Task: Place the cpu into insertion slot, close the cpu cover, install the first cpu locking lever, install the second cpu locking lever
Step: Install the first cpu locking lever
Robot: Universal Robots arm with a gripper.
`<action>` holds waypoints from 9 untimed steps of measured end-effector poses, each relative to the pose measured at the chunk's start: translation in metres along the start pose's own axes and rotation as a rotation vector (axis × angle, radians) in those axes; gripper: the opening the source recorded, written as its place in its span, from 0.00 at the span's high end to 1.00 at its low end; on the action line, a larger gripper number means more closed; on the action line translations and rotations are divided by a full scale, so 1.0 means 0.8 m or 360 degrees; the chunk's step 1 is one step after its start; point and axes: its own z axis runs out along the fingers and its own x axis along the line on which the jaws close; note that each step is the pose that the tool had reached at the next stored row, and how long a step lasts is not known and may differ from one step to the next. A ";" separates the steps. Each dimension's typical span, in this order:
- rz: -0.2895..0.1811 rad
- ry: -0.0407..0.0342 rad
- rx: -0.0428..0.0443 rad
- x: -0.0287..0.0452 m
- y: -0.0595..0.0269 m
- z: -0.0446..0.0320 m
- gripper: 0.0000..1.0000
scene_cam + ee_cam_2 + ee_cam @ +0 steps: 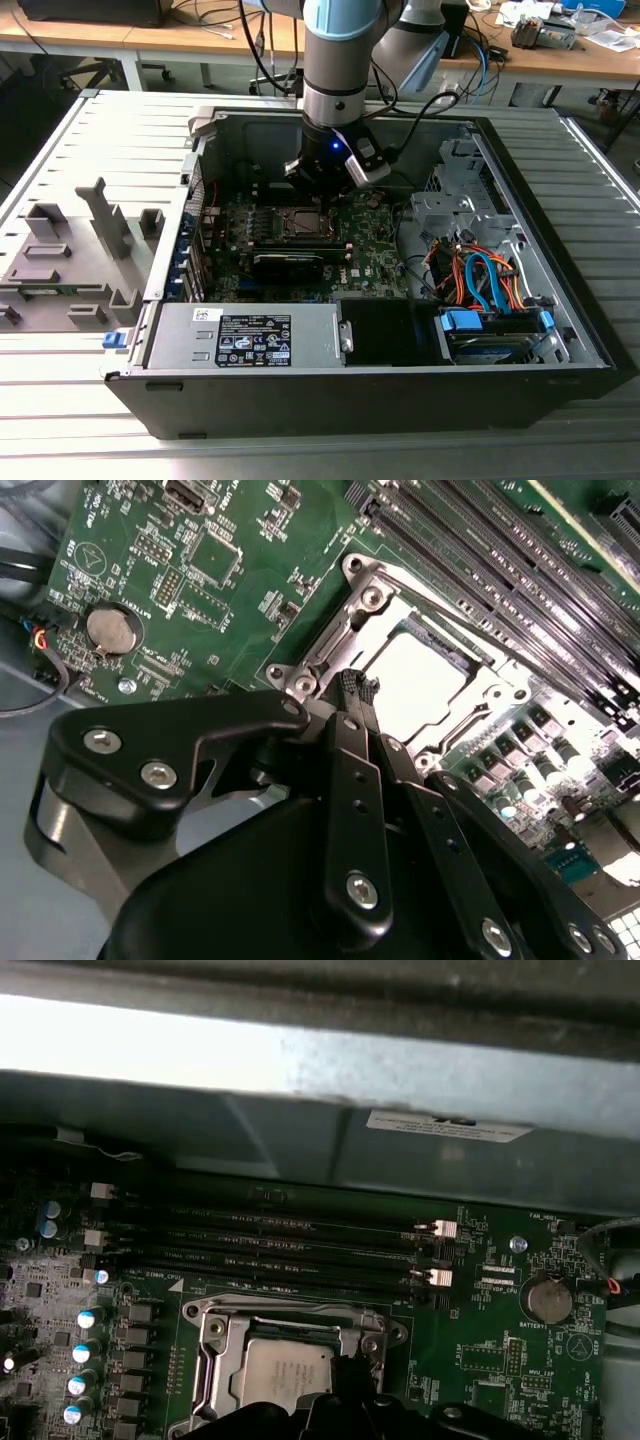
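The cpu [425, 675] sits in its socket on the green motherboard, its pale metal top showing in both wrist views [285, 1375] and, small, in the exterior view [300, 222]. The cpu cover [400, 615], a silvery frame [215, 1345], lies flat around it with the chip showing through its window. My gripper [357, 687] hangs just above the socket's corner, its black fingers pressed together at the tips, shut, with nothing visible between them. It reaches down into the case [318, 190] and pokes in at the socket's edge [352, 1368]. I cannot make out the locking levers.
Long black memory slots [290, 1250] run beside the socket, below the case wall [300, 1130]. A coin battery [108, 628] sits on the board nearby. A black card [288, 262], the power supply [245, 335] and cabled drive bays [480, 280] crowd the case. A grey fixture [70, 250] stands at the exterior view's left.
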 end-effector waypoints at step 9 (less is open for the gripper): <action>0.0111 -0.0003 0.0004 0.0000 0.000 0.0000 0.89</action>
